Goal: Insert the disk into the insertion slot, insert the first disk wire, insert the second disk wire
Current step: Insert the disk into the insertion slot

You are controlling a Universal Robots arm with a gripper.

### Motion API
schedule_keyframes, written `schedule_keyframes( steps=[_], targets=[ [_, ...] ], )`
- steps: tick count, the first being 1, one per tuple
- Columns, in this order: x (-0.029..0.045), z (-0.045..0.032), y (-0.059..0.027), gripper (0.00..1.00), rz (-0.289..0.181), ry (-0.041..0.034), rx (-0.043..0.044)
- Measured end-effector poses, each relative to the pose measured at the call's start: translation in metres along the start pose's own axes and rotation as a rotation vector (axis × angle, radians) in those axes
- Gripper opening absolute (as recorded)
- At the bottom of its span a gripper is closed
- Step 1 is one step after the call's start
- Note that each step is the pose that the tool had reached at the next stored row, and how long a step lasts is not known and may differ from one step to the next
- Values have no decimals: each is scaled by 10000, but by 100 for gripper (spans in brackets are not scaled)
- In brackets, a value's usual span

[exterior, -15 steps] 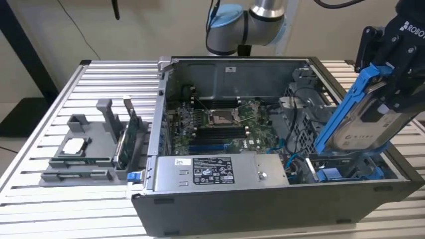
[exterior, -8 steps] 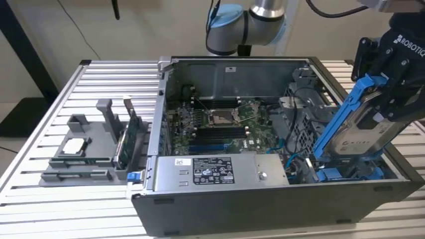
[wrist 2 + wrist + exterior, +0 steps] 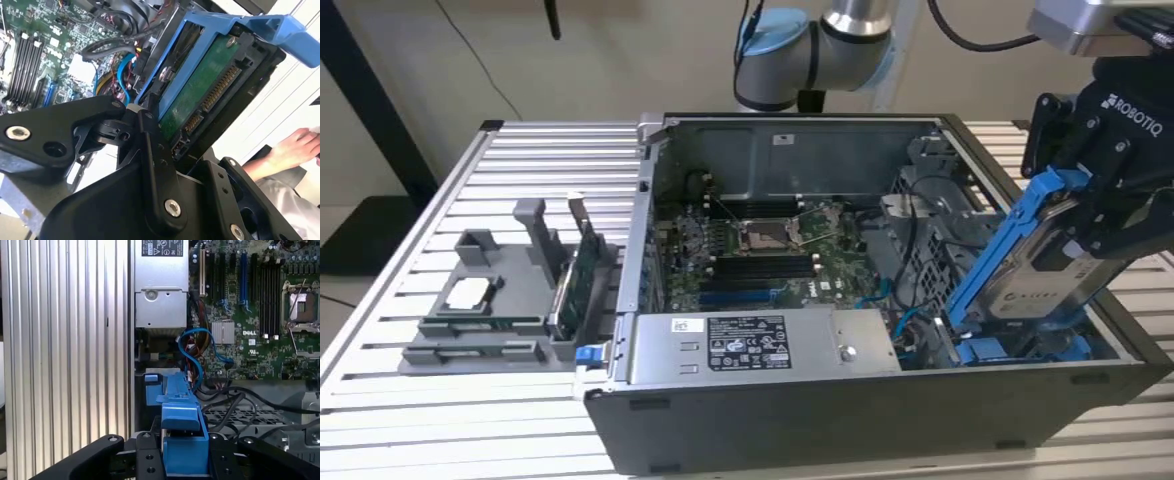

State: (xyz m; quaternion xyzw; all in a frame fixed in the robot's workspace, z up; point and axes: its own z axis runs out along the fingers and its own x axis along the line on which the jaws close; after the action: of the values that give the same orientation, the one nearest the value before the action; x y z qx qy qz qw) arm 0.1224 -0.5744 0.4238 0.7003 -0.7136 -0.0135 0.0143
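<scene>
Blue-framed disk (image 3: pixel 1041 275) in fingers (image 3: pixel 149 462), tilted, lower edge inside case (image 3: pixel 854 420).

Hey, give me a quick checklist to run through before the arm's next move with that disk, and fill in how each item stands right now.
1. Grip on the disk: ok. The gripper has its fingers shut on its blue frame.
2. Disk seated in the case: not ok. It leans steeply, with only its lower end down inside.
3. Disk's connector free: ok. Nothing is plugged into it in the second wrist view.
4. Blue cable clear of the disk's lower end: cannot tell.
5. People clear: not ok. A hand shows beyond the disk.
</scene>
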Motion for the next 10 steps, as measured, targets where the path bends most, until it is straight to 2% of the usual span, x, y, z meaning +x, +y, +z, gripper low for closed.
schedule_keyframes(
  steps=[10],
  targets=[
    [-12, 104, -36, 33, -2, -40, -1]
  ],
)
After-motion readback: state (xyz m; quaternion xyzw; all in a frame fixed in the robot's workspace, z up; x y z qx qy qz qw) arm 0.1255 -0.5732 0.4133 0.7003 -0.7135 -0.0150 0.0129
